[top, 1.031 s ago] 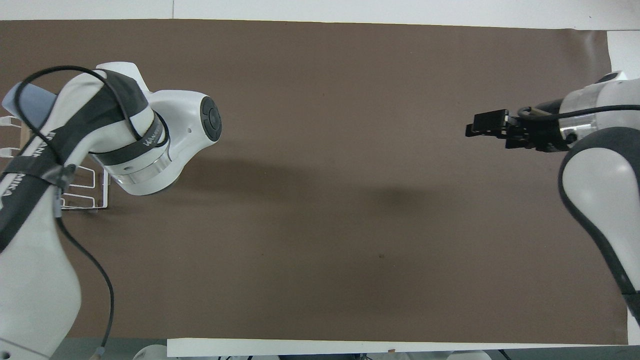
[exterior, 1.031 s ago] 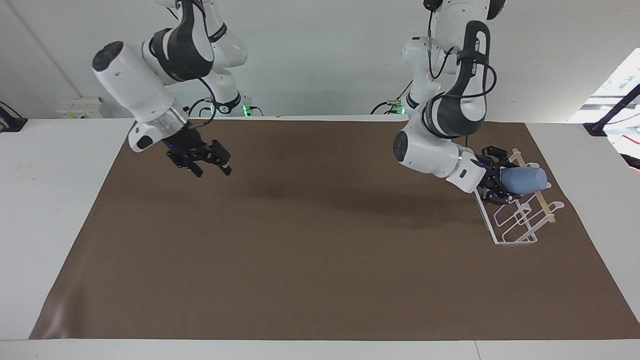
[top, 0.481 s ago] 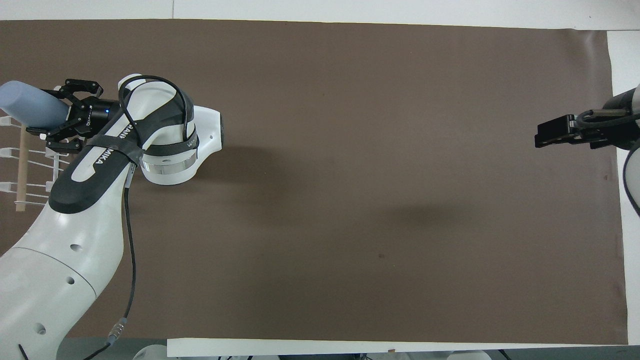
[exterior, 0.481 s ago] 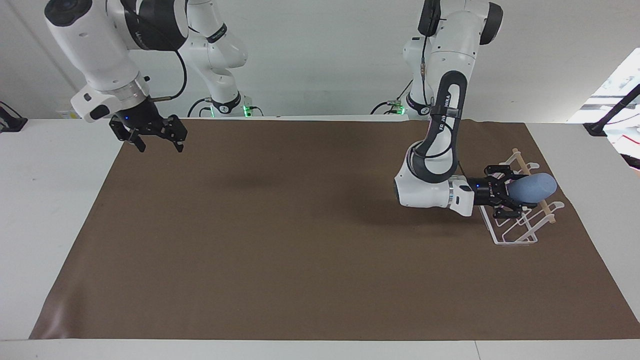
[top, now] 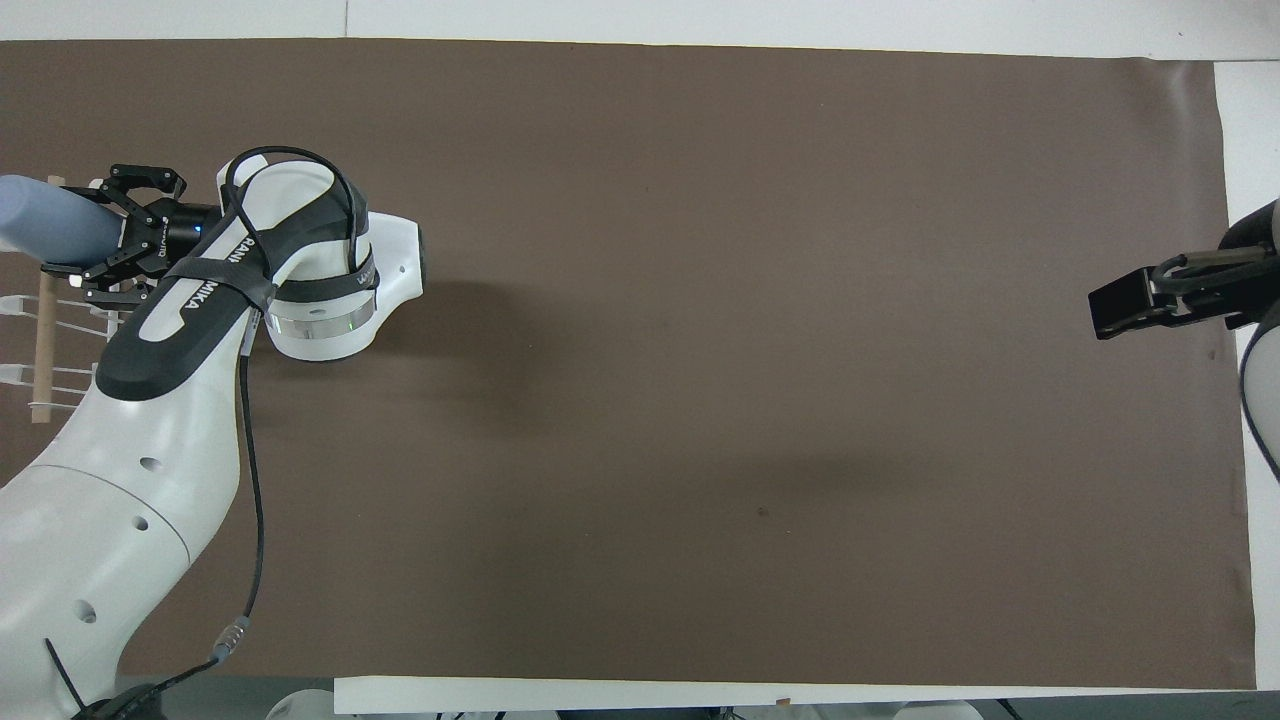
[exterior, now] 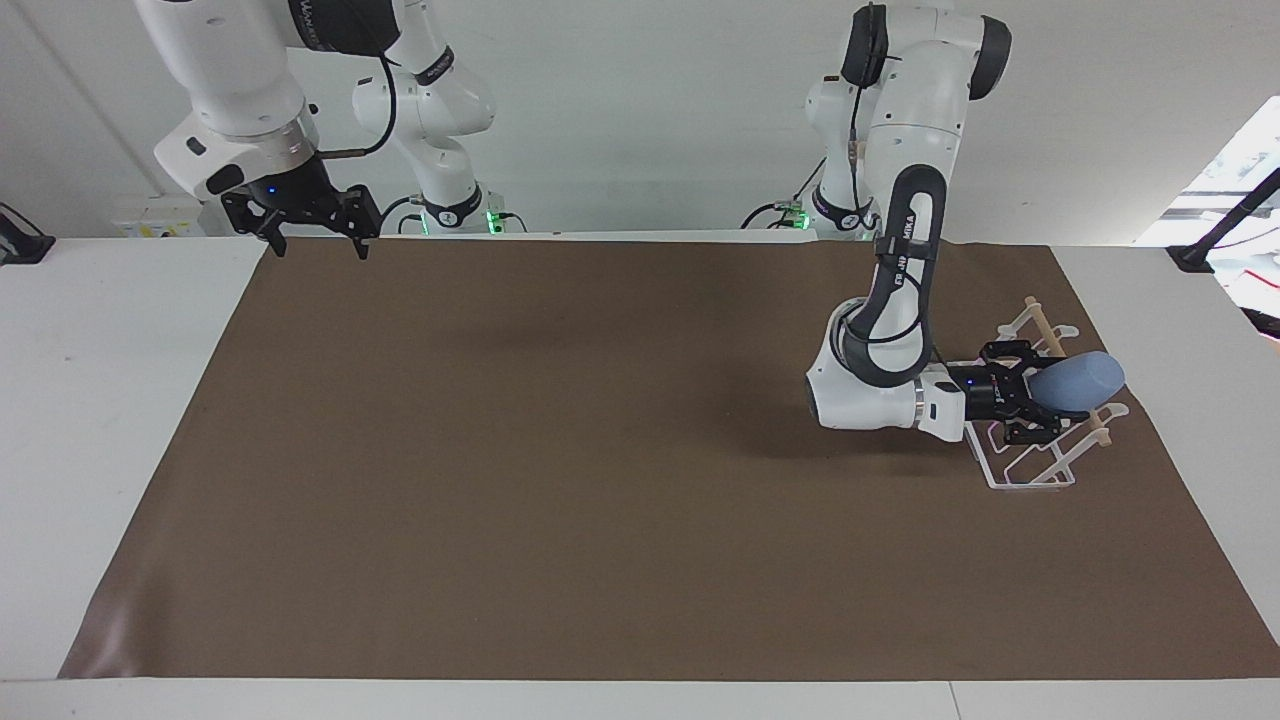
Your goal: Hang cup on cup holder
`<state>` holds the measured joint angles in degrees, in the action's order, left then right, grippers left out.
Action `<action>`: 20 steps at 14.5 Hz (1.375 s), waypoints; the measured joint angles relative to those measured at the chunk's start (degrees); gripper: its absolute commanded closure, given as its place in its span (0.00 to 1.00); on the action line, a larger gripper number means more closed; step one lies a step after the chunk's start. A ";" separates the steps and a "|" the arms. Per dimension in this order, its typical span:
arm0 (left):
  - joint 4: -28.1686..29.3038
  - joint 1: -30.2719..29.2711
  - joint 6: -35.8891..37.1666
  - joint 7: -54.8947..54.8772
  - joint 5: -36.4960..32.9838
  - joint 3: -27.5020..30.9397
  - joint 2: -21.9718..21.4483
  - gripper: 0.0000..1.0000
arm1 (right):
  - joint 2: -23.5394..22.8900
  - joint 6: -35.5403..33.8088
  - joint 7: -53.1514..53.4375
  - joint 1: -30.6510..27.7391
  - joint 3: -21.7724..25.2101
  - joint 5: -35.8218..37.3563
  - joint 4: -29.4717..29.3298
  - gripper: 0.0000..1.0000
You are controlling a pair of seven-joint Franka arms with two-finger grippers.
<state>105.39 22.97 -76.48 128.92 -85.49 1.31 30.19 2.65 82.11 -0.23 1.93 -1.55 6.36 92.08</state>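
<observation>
Since half a second ago: left tool (exterior: 1030,403) has sunk a little lower over the rack, carrying the cup toward the left arm's end of the tabletop; right tool (exterior: 314,226) has pulled back and up toward its own base.

Left arm: forearm lies nearly level, low over the brown mat (exterior: 560,470), wrist pointing toward the left arm's end of the tabletop. Left tool is clenched on the cup (exterior: 1080,382), fingers (exterior: 1012,352) gripping it at the end nearest the wrist. In the overhead view the same tool (top: 105,238) sits at about 9 o'clock, the cup (top: 50,228) reaching out past it to the frame edge.

Cup: light blue, lying on its side in the grasp, long axis roughly level. It is over the cup holder (exterior: 1040,440), crossing the wooden rod (exterior: 1065,375) at the rack's top. Cannot tell whether the cup touches the rod or a prong.

Cup holder: white wire rack, standing on the mat at about 3 o'clock in the facing view, close to the mat's edge at the left arm's end. Overhead view shows only part of it (top: 40,345), rod and wire prongs, at the frame edge just robot-side of the cup.

Right arm: waits, raised. Right tool hangs over the mat's corner nearest its own base, at roughly 10 o'clock in the facing view, fingers spread apart and holding nothing. Overhead, it (top: 1130,303) shows at about 3 o'clock.
</observation>
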 measured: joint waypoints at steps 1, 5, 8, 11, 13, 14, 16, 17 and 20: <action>-0.04 0.00 -0.22 0.41 0.01 -0.14 0.37 0.73 | -0.08 0.00 -0.59 -0.04 0.04 -0.03 0.09 0.01; -0.06 -0.01 -3.85 0.73 0.26 -0.49 0.82 0.00 | -0.13 0.00 -2.41 -1.76 0.74 -5.58 0.33 0.01; -1.84 -0.06 -6.35 -0.98 1.79 -0.50 0.74 0.00 | -0.12 0.00 -3.06 -3.22 1.07 -7.40 0.34 0.01; -5.32 0.45 -7.37 -4.30 9.85 -0.74 -2.05 0.00 | -0.12 0.00 -3.14 -3.10 1.13 -7.40 0.32 0.01; -6.30 0.99 -7.45 -10.16 13.65 -0.95 -6.04 0.00 | -0.12 0.00 -3.14 -3.07 1.10 -7.40 0.32 0.01; -6.60 0.99 -8.05 -13.88 16.76 -0.99 -8.47 0.00 | -0.12 0.00 -3.14 -3.07 1.10 -7.40 0.32 0.01; -6.68 0.36 -10.72 -24.34 24.58 -0.79 -14.51 0.00 | -0.10 0.00 -3.14 -3.07 1.08 -7.40 0.32 0.01; -6.62 -0.68 -11.68 -29.78 27.79 -0.67 -17.53 0.00 | -0.09 0.00 -3.14 -3.06 1.07 -7.40 0.32 0.01; -6.62 -5.40 -13.67 -47.18 40.47 -0.36 -24.82 0.00 | -0.09 0.00 -3.14 -3.08 1.08 -7.40 0.32 0.01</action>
<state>98.77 17.57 -90.15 81.74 -45.03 0.95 5.37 2.56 82.11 -3.36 -1.15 -0.46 -1.04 92.40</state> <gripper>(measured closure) 0.000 0.004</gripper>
